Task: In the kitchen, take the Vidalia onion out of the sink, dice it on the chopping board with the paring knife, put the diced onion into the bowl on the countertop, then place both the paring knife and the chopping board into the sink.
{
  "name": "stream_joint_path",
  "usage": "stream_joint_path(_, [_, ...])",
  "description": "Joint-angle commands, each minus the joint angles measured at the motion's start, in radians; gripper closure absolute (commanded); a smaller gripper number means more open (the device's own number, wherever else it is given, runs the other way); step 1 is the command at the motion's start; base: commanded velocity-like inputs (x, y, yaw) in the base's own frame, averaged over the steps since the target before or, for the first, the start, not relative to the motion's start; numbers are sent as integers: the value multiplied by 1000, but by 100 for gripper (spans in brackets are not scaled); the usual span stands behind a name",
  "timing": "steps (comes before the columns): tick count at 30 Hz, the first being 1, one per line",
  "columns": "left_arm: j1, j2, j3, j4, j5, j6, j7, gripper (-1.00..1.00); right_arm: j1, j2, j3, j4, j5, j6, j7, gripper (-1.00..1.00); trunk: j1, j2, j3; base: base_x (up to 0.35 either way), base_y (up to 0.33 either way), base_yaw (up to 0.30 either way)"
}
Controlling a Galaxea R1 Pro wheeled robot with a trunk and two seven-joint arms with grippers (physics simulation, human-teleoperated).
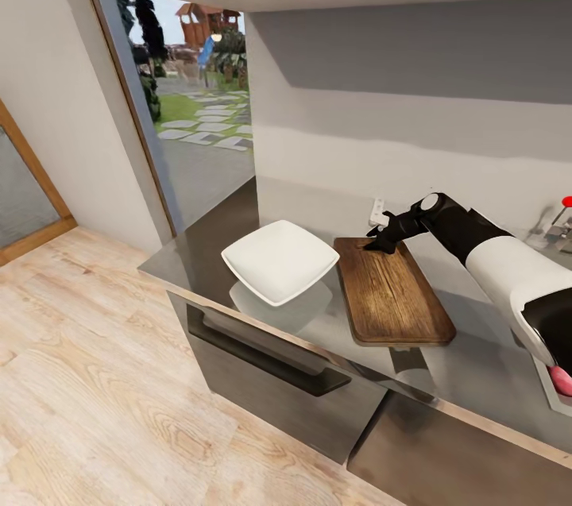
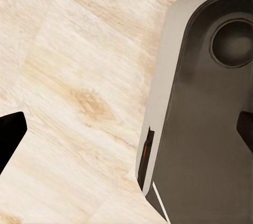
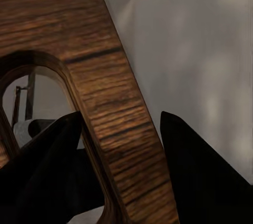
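Head view: the right arm reaches forward, its black right gripper [image 1: 384, 240] at the far end of the brown wooden rectangular chopping board [image 1: 391, 291], which lies on the smooth grey countertop [image 1: 469, 347] beside the white square bowl [image 1: 280, 260].

Left wrist view: pale wood-grain floor [image 2: 79, 92]; left pincer's spread cannot be told.

Right wrist view: the dark fingers [image 3: 203, 176] straddle the board's grained edge at its handle slot, narrowly apart, grip unconfirmed.
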Motion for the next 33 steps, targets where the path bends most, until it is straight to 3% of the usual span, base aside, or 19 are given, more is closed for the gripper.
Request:
stream_joint_path(1, [-1,0,2,2,1,-6,0,-100,1,-1,7,42,4,13,7,100,0,0,-1,0,0,0])
stream_joint_path(12, [-1,0,1,2,1,-7,0,-100,1,-1,7,40,7,18,2,100,0,0,1,0,0,0])
stream_joint_path(33, [-1,0,0,2,1,-7,0,-100,1,-1,6,38,7,21,5,100,0,0,33,0,0,0])
